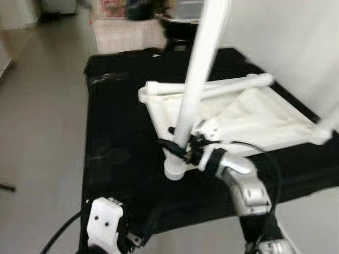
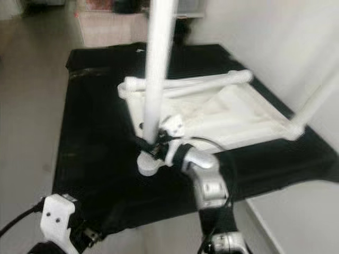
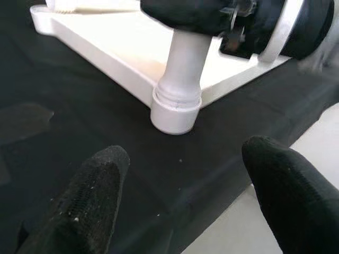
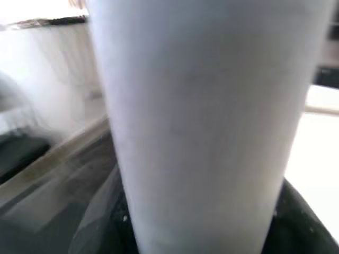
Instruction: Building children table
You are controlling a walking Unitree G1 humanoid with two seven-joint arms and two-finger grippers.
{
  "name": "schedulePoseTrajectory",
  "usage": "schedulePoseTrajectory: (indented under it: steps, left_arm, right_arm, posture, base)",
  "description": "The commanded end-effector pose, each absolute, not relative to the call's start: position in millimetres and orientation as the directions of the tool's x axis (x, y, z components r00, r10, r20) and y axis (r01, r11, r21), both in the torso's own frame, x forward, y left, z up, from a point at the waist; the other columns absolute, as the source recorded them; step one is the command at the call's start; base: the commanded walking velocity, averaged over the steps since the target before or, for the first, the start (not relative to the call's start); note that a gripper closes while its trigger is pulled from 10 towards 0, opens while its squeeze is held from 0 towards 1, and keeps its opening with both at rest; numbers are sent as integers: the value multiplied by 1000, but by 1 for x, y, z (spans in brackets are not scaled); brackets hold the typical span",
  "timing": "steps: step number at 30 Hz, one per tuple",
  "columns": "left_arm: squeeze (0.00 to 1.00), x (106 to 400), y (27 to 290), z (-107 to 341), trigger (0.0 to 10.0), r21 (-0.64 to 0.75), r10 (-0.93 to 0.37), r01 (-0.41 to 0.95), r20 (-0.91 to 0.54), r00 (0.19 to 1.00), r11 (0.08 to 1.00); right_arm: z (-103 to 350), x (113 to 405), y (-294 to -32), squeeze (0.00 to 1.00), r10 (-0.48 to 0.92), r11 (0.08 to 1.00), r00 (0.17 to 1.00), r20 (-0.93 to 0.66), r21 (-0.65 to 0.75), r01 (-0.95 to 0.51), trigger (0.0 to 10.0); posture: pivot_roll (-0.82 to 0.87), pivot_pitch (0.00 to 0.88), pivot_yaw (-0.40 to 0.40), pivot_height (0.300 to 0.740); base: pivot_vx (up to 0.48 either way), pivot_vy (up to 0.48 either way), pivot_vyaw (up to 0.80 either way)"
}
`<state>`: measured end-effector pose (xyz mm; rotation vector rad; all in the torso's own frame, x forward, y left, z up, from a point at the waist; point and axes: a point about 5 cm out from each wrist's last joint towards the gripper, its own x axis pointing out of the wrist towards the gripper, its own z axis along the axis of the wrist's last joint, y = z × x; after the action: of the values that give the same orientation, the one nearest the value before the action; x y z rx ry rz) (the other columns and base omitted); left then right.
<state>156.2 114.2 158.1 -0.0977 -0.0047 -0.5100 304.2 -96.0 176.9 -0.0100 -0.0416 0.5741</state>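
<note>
- Black cloth (image 1: 111, 132) is spread beneath an overturned white table frame (image 1: 254, 119).
- Its upright leg (image 1: 198, 69) is pinched by the right gripper (image 1: 183, 148) (near the corner socket).
- Left gripper (image 3: 183, 203) is held nearby, fingers spread.

Right pincer (image 2: 153, 144) clamps upright white leg tube (image 2: 158, 69) above corner socket (image 2: 150, 163) of frame (image 2: 212, 114).

You have a right arm (image 1: 244, 185) of rounded silver metal, black-strapped at the wrist; a thin black cable loops over it; the left wrist (image 1: 104, 221) wears a white plate with small dark screw holes; its fingers (image 3: 87, 203) are black (finely speckled).
</note>
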Motion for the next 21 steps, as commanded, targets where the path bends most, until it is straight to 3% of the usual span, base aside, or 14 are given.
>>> schedulePoseTrajectory:
  steps: [1, 7, 8, 12, 13, 14, 15, 18, 19, 21]
  left_arm:
    - [0, 156, 117, 153, 10000, -100, -493, 491, 9, 870, 865]
    - [0, 165, 113, 150, 10000, -103, -518, 517, 16, 855, 850]
    - [0, 166, 112, 149, 10000, -108, -510, 510, 23, 860, 854]
    - [0, 167, 112, 148, 10000, -110, -501, 501, 26, 865, 859]
    - [0, 167, 112, 148, 10000, -111, -501, 501, 26, 865, 859]
    - [0, 167, 112, 148, 10000, -111, -501, 501, 26, 865, 859]
    - [0, 167, 111, 148, 10000, -113, -504, 504, 27, 863, 856]
    - [0, 166, 108, 148, 10000, -119, -518, 518, 32, 855, 847]
    - [0, 166, 108, 148, 10000, -119, -518, 518, 32, 855, 847]
    - [0, 166, 106, 149, 10000, -122, -521, 521, 35, 853, 845]
  right_arm:
    - [143, 295, -112, 0, 369, 928, 912, -179, 13, -373, 0]
    - [155, 305, -83, 0, 393, 918, 912, -115, -15, -397, 0]
    - [159, 307, -74, 0, 443, 893, 888, -127, -28, -449, 9961]
    - [176, 305, -60, 0, 593, 803, 803, -62, -21, -595, 10000]
    - [183, 306, -57, 235, 631, 776, 775, -34, -8, -631, 10000]
    - [183, 306, -57, 235, 631, 776, 775, -34, -8, -631, 10000]
    - [191, 306, -55, 1000, 696, 718, 718, -9, -7, -696, 10000]
    - [210, 310, -56, 1000, 859, 511, 508, 57, -52, -858, 10000]
    - [210, 310, -56, 1000, 859, 511, 508, 57, -52, -858, 10000]
    - [215, 313, -63, 996, 930, 364, 366, 16, -154, -919, 10000]
  posture:
    - [36, 156, -29, 740]
    - [37, 114, -39, 740]
    - [33, 111, -39, 740]
    - [35, 99, -45, 740]
    - [35, 99, -45, 740]
    - [35, 99, -45, 740]
    - [36, 98, -48, 740]
    - [40, 102, -52, 740]
    - [40, 102, -52, 740]
    - [42, 108, -49, 740]
  base:
    - [0, 0, 0]
    - [0, 0, 0]
    - [0, 0, 0]
    - [0, 0, 0]
    - [0, 0, 0]
    - [0, 0, 0]
    - [0, 0, 0]
    - [0, 0, 0]
    - [0, 0, 0]
    - [0, 0, 0]
